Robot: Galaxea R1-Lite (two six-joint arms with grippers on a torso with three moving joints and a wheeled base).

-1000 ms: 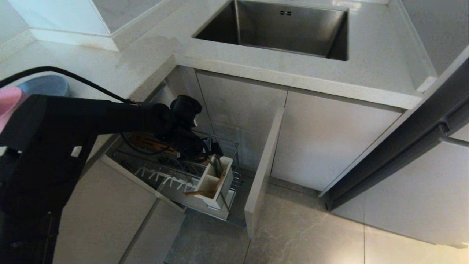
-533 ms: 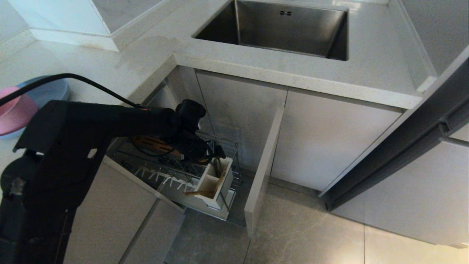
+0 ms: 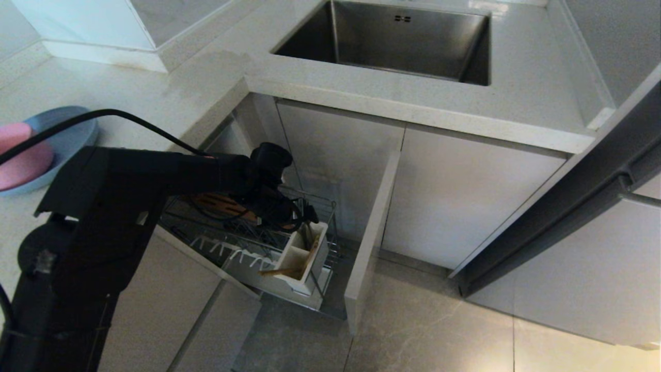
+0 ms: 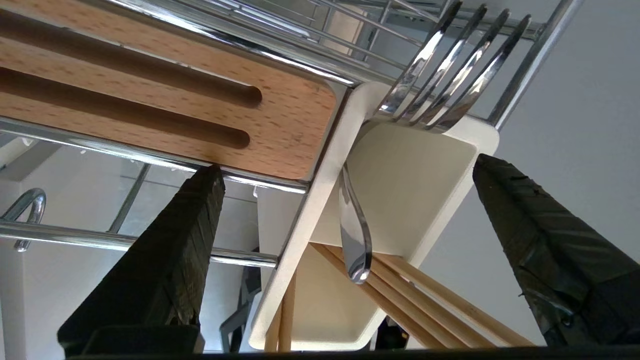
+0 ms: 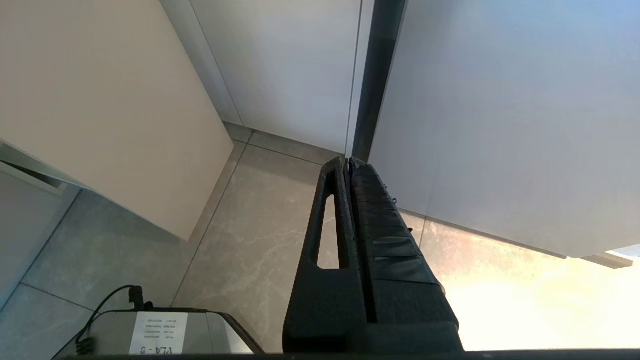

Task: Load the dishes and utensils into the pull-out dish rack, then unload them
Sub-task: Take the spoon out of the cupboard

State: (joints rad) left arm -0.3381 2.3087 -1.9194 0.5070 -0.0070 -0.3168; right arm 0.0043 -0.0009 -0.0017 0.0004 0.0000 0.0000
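The pull-out dish rack (image 3: pixel 206 227) stands drawn out below the counter, its beige front panel (image 3: pixel 369 243) to the right. Its white utensil box (image 3: pixel 304 253) holds the wooden chopsticks (image 3: pixel 289 268) and a silver fork (image 4: pixel 450 75). My left gripper (image 3: pixel 305 214) hangs open just above that box. In the left wrist view its fingers (image 4: pixel 165 260) straddle the box (image 4: pixel 415 190), nothing between them but the fork's handle (image 4: pixel 356 240), untouched, and the chopsticks (image 4: pixel 425 305) beyond. The pink bowl (image 3: pixel 18 155) sits on the blue plate (image 3: pixel 67 134) on the counter, far left. My right gripper (image 5: pixel 348 162) is shut and parked low over the floor.
The steel sink (image 3: pixel 403 41) is set in the counter behind the rack. The rack's brown slotted strip (image 4: pixel 165 95) and chrome wires run beside my left fingers. White prongs (image 3: pixel 232 253) line the rack's floor. A dark slanted edge (image 3: pixel 568 196) crosses the right. The robot base (image 5: pixel 160 332) lies below my right gripper.
My left arm has swung down and to the right, uncovering the bowl and plate. The gripper has edged slightly right over the utensil box and stays open.
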